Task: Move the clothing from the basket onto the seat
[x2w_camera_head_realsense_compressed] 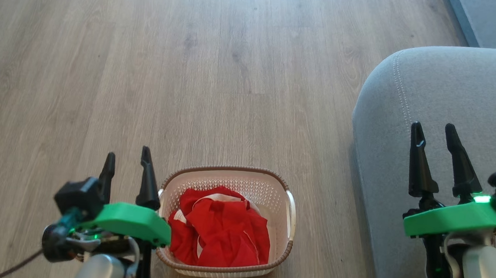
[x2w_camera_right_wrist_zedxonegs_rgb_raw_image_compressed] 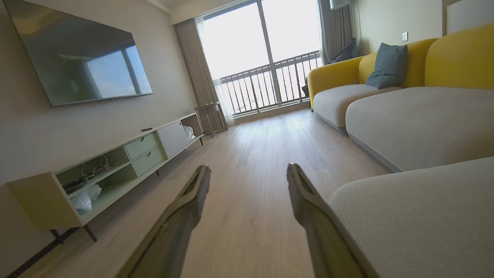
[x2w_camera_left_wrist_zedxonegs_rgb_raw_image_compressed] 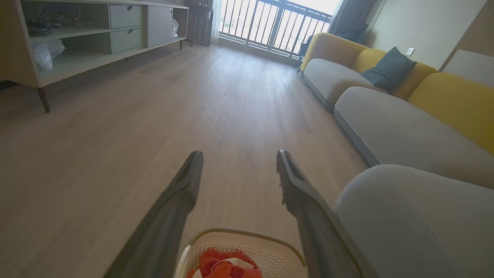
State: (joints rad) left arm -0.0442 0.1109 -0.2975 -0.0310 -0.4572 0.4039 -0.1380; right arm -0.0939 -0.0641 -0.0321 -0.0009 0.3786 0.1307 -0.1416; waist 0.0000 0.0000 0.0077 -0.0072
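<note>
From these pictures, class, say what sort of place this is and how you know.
Probably a home living room: a sofa, a wall television above a low cabinet, and a balcony window.

1 basket (x2w_camera_head_realsense_compressed: pixel 228 169), 1 sofa (x2w_camera_head_realsense_compressed: pixel 452 92). 1 left end effector (x2w_camera_head_realsense_compressed: pixel 128 151), 1 right end effector (x2w_camera_head_realsense_compressed: pixel 433 125). The clothing (x2w_camera_head_realsense_compressed: pixel 224 229) pieces cannot be counted.

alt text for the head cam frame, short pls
A cream basket holding crumpled red clothing sits on a wood floor, left of a grey seat. The left pincer, open and empty, hangs at the basket's left side; the right pincer, also open and empty, is seen over the seat.
</note>
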